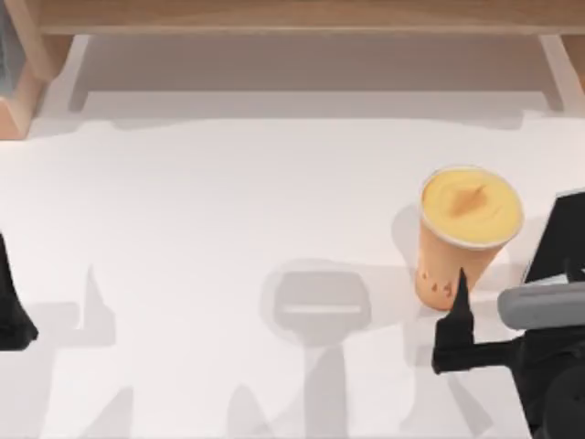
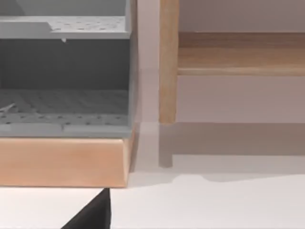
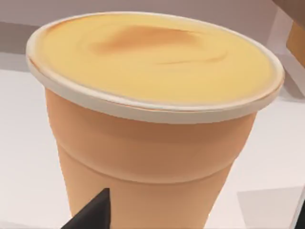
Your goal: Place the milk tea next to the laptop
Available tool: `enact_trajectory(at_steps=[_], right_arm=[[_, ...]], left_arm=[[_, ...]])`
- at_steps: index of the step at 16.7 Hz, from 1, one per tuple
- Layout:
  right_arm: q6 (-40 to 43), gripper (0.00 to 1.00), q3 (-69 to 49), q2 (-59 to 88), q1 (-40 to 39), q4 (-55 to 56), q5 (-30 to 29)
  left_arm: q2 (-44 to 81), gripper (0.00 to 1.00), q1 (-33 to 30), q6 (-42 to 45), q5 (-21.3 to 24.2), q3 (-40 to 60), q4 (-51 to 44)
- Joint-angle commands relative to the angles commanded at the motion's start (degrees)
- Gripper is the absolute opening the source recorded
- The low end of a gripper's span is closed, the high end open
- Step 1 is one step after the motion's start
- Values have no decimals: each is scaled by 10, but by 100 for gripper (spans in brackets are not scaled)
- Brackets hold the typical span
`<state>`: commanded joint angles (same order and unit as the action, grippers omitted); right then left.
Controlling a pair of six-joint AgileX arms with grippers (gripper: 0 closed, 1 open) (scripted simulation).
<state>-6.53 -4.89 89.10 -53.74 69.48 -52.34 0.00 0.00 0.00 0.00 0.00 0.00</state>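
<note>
The milk tea (image 1: pixel 466 229) is a tapered orange-tan cup with a pale rim and creamy yellow drink, standing upright on the white table at the right. It looms close in the right wrist view (image 3: pixel 152 143). My right gripper (image 1: pixel 462 320) is just in front of the cup's base, open, with one dark finger (image 3: pixel 95 212) showing before the cup wall. A black panel with a pale edge, the laptop (image 1: pixel 559 238), stands right of the cup, cut off by the view's border. My left gripper (image 1: pixel 11 315) is parked at the table's left edge, open; its finger (image 2: pixel 93 214) points toward the shelf.
A wooden shelf frame (image 1: pixel 292 18) runs along the back of the table, with an upright post (image 2: pixel 167 62). A grey perforated rack (image 2: pixel 64 71) on a wooden base (image 2: pixel 62 162) stands at the far left corner. The table (image 1: pixel 228 210) is white.
</note>
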Motion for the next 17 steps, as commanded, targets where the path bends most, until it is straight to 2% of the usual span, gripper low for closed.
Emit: enact_trajectory(at_steps=[4, 8, 17], right_arm=[[-39, 100, -27, 99, -67, 64, -80], [-68, 100, -48, 153, -104, 96, -128], [-68, 100, -58, 165, -100, 104, -128]], left_arm=[[0, 100, 0, 0, 0, 0, 0], [0, 100, 0, 0, 0, 0, 0], [0, 100, 0, 0, 0, 0, 0]])
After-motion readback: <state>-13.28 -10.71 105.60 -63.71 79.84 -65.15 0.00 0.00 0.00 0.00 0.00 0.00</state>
